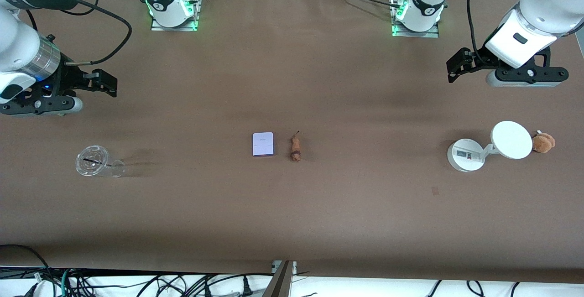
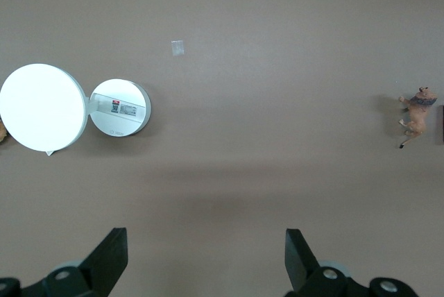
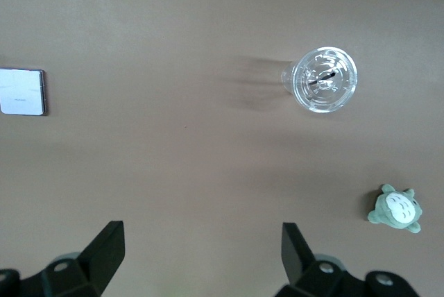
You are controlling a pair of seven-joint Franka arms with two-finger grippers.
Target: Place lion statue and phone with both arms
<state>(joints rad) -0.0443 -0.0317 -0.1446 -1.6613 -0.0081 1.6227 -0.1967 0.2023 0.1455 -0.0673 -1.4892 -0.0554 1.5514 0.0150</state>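
Note:
The phone (image 1: 263, 144), a flat pale lavender rectangle, lies mid-table. It also shows in the right wrist view as the phone (image 3: 23, 91). Close beside it, toward the left arm's end, lies the small orange-brown lion statue (image 1: 295, 148), also seen as the lion statue (image 2: 418, 116). My left gripper (image 1: 455, 66) hangs open and empty over its end of the table, above bare cloth (image 2: 206, 241). The right gripper (image 1: 108, 85) is raised over the other end, open with nothing between its fingers (image 3: 202, 238). Both grippers are well away from the two things.
A clear plastic cup (image 1: 93, 161) (image 3: 325, 80) lies toward the right arm's end. A small green plush (image 3: 396, 209) sits near it. A white stand with two round discs (image 1: 488, 147) (image 2: 83, 107) and a fuzzy brown plush (image 1: 543, 143) sit toward the left arm's end.

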